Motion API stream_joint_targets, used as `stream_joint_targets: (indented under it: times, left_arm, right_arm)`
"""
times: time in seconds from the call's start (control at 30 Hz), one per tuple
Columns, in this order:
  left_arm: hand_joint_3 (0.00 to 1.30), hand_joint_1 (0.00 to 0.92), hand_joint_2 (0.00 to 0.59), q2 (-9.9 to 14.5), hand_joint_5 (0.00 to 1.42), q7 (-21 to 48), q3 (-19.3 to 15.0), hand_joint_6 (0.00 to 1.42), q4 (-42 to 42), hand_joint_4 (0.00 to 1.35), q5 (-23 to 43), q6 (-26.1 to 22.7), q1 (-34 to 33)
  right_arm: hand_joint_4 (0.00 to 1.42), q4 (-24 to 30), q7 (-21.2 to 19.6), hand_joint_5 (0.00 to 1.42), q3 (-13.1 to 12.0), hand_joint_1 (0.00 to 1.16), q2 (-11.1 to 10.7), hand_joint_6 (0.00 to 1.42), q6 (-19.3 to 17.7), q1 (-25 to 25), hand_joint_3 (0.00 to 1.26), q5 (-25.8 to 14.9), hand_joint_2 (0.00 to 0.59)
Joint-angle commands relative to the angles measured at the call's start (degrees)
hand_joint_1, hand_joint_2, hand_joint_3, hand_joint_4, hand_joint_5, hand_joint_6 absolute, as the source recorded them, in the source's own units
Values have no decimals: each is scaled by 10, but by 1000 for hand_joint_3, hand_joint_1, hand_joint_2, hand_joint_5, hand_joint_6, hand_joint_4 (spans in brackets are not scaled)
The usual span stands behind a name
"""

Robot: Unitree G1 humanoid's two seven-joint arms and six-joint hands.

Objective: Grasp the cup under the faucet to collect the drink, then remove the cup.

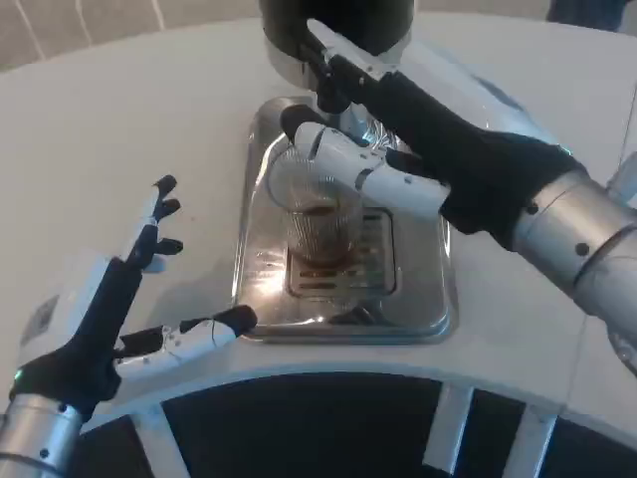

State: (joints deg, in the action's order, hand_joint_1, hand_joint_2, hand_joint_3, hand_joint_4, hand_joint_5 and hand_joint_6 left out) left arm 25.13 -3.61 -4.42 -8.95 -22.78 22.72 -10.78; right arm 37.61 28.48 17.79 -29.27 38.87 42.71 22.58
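Note:
A ribbed clear glass cup (320, 227) stands on the grate of the steel drip tray (423, 299), right under the faucet (334, 96) of the black dispenser (343, 20). Brown drink sits in the cup. My right hand (443, 144) reaches in from the right and is spread open at the faucet: one finger lies over it against the dispenser, and the thumb passes below it, across the cup's rim. My left hand (114, 304) hovers left of the tray, empty, fingers spread, its thumb close to the tray's front left corner.
The white table (119, 110) spreads to the left and behind. Its curved front edge (328, 376) runs just below the tray, with white struts under it at the lower right.

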Motion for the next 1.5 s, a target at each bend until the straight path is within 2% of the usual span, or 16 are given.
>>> stream_joint_targets:
  times: [0.03,0.73,0.93,1.5]
  left_arm:
    - [0,338,40,-6,272,-9,10,329,-28,0,1,-6,-21]
    - [0,339,40,-18,272,-21,46,339,-189,0,6,47,-151]
    - [0,339,41,-22,248,-28,58,247,-230,3,8,64,-183]
    - [0,333,38,-22,229,-32,72,217,-282,0,8,85,-219]
  right_arm:
    - [0,-4,20,0,10,0,7,0,-22,-5,0,-12,465]
    - [0,-32,21,0,8,0,23,0,-29,0,0,-4,465]
    - [0,-42,20,0,5,0,27,0,-33,-1,0,-2,465]
    - [0,-38,18,0,5,0,40,0,-24,-4,0,10,475]
